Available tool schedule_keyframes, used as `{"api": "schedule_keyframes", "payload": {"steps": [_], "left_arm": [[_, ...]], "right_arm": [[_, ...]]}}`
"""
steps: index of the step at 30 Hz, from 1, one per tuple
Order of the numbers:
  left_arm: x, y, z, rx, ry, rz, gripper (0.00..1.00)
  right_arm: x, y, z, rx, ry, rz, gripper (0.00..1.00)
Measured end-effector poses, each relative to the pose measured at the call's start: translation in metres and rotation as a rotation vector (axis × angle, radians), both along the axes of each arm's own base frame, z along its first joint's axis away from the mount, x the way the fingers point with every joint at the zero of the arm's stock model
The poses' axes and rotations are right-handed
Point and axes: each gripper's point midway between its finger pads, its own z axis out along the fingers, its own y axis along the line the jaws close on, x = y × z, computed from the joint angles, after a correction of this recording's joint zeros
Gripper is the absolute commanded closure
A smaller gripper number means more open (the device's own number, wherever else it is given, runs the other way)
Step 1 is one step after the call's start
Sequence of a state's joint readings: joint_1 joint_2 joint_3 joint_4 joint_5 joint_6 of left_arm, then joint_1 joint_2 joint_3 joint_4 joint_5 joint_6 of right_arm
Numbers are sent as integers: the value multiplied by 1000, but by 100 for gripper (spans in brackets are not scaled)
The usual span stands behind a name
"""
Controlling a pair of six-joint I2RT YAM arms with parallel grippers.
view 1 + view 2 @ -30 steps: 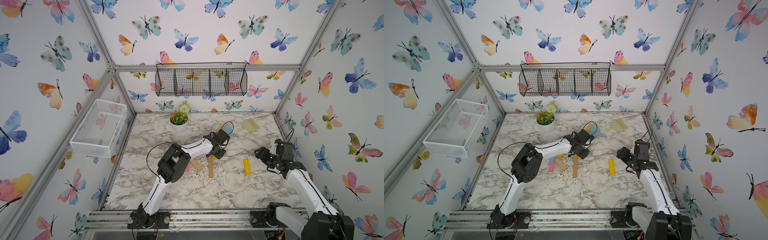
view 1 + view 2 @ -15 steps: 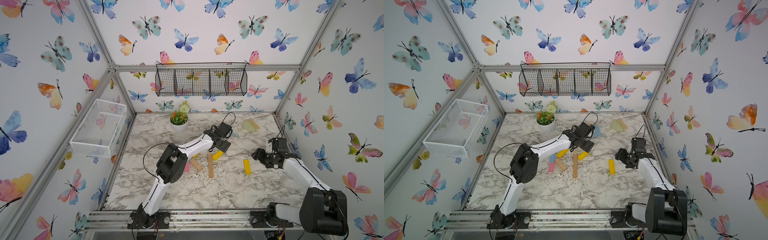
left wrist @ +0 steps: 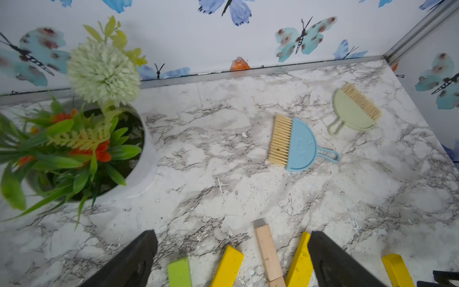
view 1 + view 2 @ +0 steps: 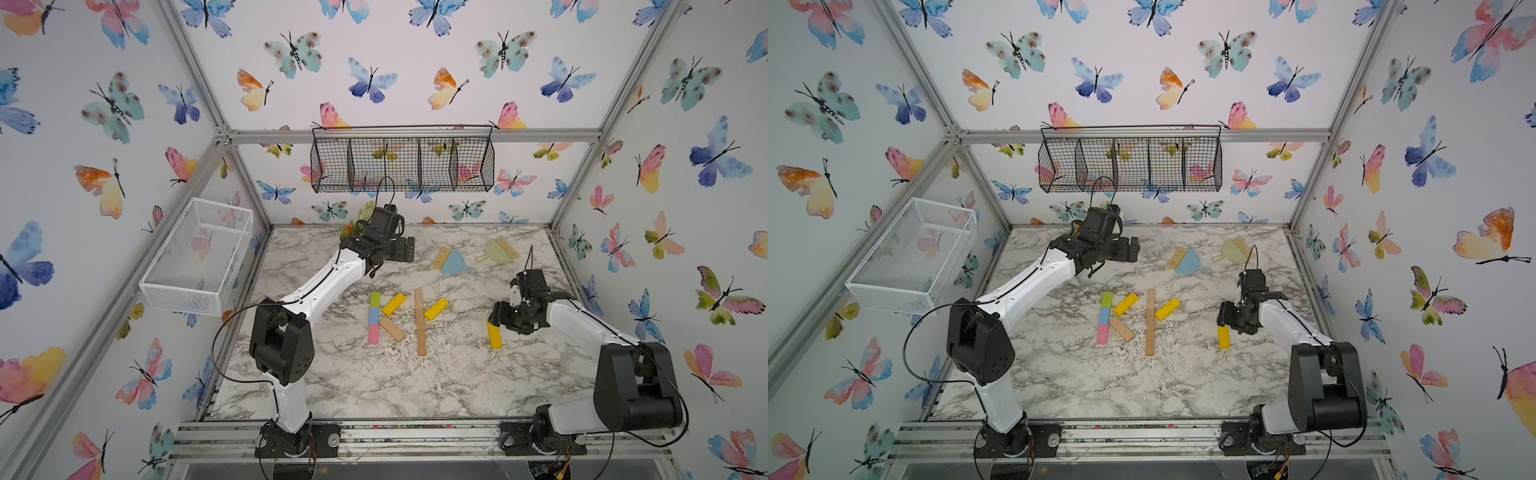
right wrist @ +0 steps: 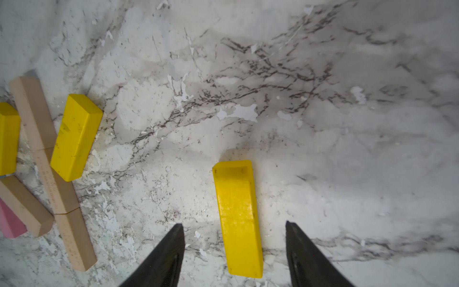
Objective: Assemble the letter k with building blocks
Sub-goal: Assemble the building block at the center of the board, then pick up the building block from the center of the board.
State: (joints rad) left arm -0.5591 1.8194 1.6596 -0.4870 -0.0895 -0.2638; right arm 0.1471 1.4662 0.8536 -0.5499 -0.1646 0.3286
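L arm (image 4: pixel 328 278) hangs raised nr the back of the counter (image 4: pixel 374 386), by the potted plant (image 3: pixel 74 149). L jaws stand wide apart, nothing in them.

Nearer the front, 1st K looks done:
- Stem: lime-green block (image 4: pixel 375 298), light-blue block (image 4: pixel 374 316) and pink block (image 4: pixel 374 334), end to end.
- Arms: upper yellow block (image 4: pixel 394 304) and short tan block (image 4: pixel 392 329).

2nd K has a tan stem (image 4: pixel 420 322) w/ one yellow arm block (image 4: pixel 436 308) touching it; lower arm is missing.

Further R, the loose yellow block (image 5: pixel 238 218) lies flat, well apart from the stem. R jaws straddle it part-open, gaps both sides, so no grip yet.

Step in hand, prob: picking that block. Next: close on its long sides, carry it to the stem, set it slanting down w/o nudging the stem.
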Motion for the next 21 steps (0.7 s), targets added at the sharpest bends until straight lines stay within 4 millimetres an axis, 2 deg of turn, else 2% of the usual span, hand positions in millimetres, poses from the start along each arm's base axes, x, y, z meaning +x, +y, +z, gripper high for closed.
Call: {"api": "schedule_keyframes", "payload": {"steps": [4,8,15,21], "left_arm": [[-10,9,-21,36,42,12,2],[-18,17,-41,62,89,23,2],[-14,27,-39,46,95,48,2],[-15,28,-40,33,107,48,2]], "right_arm": [[-2,8,-9,-56,37,41,34],[-8,3,-17,-96,72,40,33],[-12,-2,-27,-129,108,43,42],[-15,0,-34,-142,131,55,49]]}}
